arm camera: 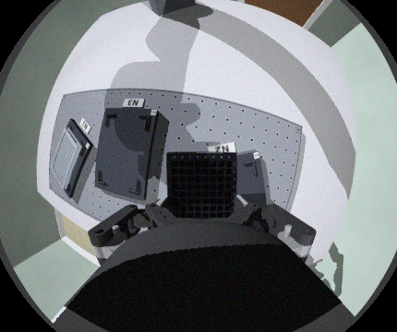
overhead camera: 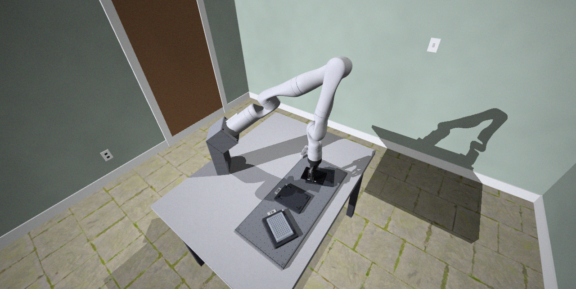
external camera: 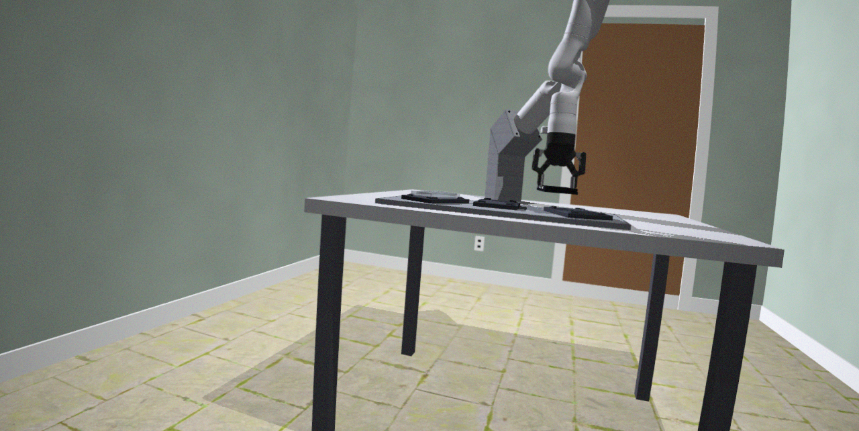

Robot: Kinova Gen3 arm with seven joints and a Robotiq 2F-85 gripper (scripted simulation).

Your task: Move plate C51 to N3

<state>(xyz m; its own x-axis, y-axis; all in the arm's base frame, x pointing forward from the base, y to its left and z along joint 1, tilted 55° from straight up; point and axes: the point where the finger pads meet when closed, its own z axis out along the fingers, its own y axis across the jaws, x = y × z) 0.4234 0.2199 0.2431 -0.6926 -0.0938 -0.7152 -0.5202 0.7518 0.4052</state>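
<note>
While you are watching, gripper [external camera: 559, 183]: clamping plate C51 [external camera: 557, 189] above nest N2 [external camera: 578, 212].
Nest N3 [overhead camera: 295, 198]: sitting bare.
Nest N1 [overhead camera: 268, 234]: holding plate C15 [overhead camera: 279, 226].

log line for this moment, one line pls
phase: carry | gripper: shut on plate C51 | plate: lifted above N2 | N3: no plate | C15: on N1

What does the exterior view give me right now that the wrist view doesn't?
Exterior only: a clear air gap between plate C51 and nest N2 below, so the plate is lifted and looks level.

Wrist only: the label of the empty landing nest N3, and the held plate's well grid.

Both: the gripper shut on plate C51, above the grey baseboard.
</note>
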